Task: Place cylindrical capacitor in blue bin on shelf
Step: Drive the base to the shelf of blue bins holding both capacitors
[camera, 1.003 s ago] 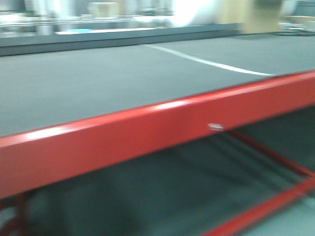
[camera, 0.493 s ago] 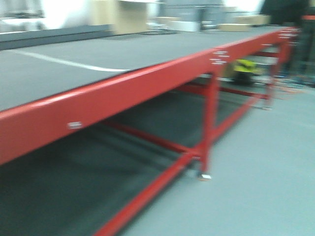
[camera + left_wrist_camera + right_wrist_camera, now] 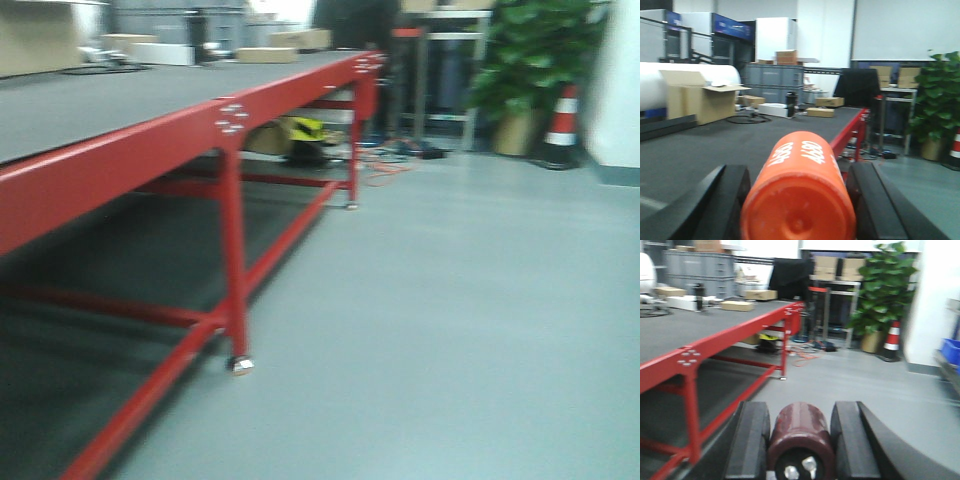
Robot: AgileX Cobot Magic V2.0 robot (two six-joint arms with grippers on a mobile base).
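Note:
In the right wrist view my right gripper [image 3: 801, 442] is shut on a dark maroon cylindrical capacitor [image 3: 801, 427]. Its end with two metal terminals faces the camera. My left gripper [image 3: 799, 200], in the left wrist view, is shut on an orange cylinder [image 3: 800, 190] printed with white digits, held between the black fingers [image 3: 732, 200]. Part of a blue bin [image 3: 951, 350] shows at the far right edge of the right wrist view. It sits above a grey rail that is mostly cut off. I cannot tell whether that rail belongs to the shelf.
A long red-framed table [image 3: 120, 160] with a dark grey top runs along the left, with cardboard boxes [image 3: 700, 100] on it. A potted plant [image 3: 530, 60] and a traffic cone [image 3: 565, 120] stand at the back right. Cables and a yellow item [image 3: 305, 128] lie under the table's far end. Grey floor [image 3: 450, 320] spreads to the right.
The front view has swept right along the red table. The table top filled the frame before. Now the table's leg, the open floor, the plant and the cone show.

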